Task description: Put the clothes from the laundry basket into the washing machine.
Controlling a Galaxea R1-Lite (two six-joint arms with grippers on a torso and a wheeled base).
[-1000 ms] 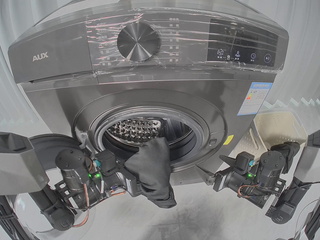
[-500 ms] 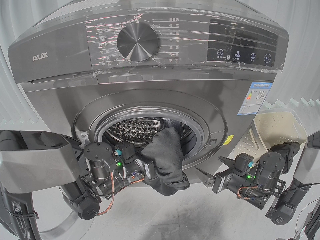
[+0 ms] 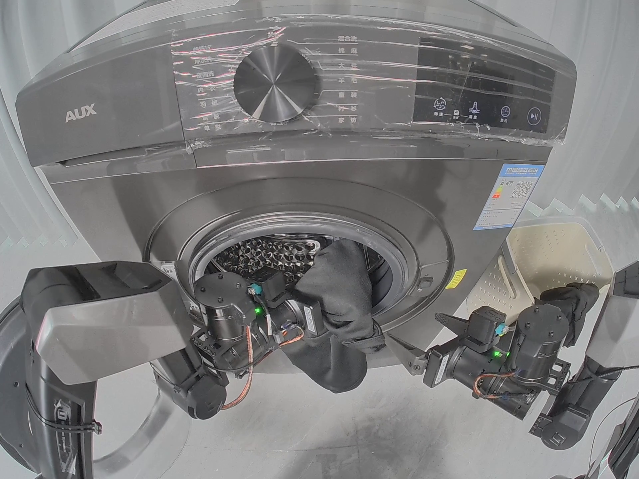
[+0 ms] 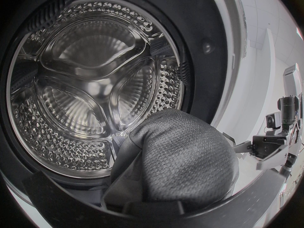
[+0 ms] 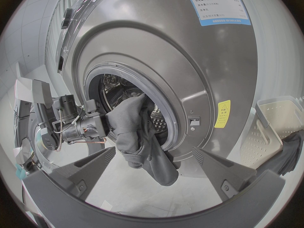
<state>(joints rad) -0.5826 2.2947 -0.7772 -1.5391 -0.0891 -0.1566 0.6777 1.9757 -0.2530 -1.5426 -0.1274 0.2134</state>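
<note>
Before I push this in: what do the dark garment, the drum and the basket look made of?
Dark garment: soft knit fabric, matte; a fine mesh weave shows and it drapes in folds.
Drum: polished metal, likely stainless steel; embossed dimples, mirror glints.
Laundry basket: probably rigid plastic, cream, matte; perforated walls.

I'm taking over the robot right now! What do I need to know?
Left gripper: shut on the dark garment, at the mouth of the washing machine.
Right gripper: open, holding nothing, low beside the laundry basket.
Done: the door is open and the garment's top is over the door rim. Its tail hangs outside.
Left: push it fully into the drum, let go, then fetch the other dark cloth draped over the basket's edge.
</note>
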